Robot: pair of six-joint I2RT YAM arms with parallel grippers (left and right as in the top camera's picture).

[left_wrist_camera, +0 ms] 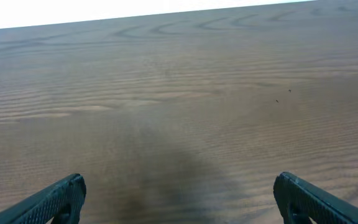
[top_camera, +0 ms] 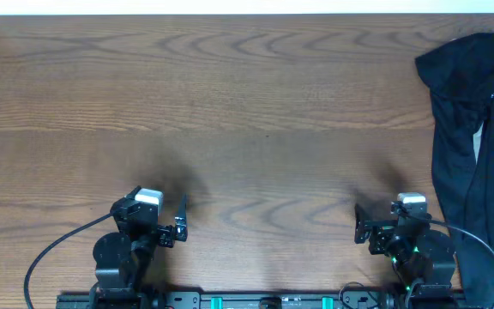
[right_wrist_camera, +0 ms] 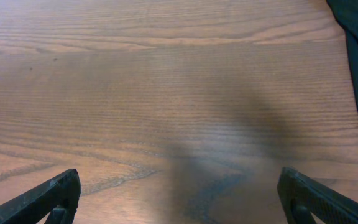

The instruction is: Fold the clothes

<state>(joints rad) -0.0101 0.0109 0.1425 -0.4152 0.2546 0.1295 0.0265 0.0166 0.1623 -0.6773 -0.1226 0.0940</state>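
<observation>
**Black garment heaped at the 3 o'clock edge, both grippers spread wide and holding nothing**

The black garment [top_camera: 474, 146] lies in a crumpled heap on the wooden table [top_camera: 247, 103], along the edge from about 2 o'clock down to 5 o'clock in the overhead view; part of it goes out of the picture on that side; a narrow pale strip [top_camera: 478, 142] shows in one of its folds. In the right wrist view the same dark cloth fills only the corner at 2 o'clock.

The left gripper [left_wrist_camera: 179, 202] sits near the table edge at 7 o'clock; its two fingers [left_wrist_camera: 55, 199] stand far apart, with only bare wood between them; it touches nothing and is well apart from the garment.

The right gripper [right_wrist_camera: 179, 199] sits at 5 o'clock; its fingers [right_wrist_camera: 48, 196] are also spread wide over bare wood; the garment is at its 3 o'clock side, near but not between the fingers.

A black cable [top_camera: 50, 253] curves out from the left arm toward 8 o'clock.
</observation>
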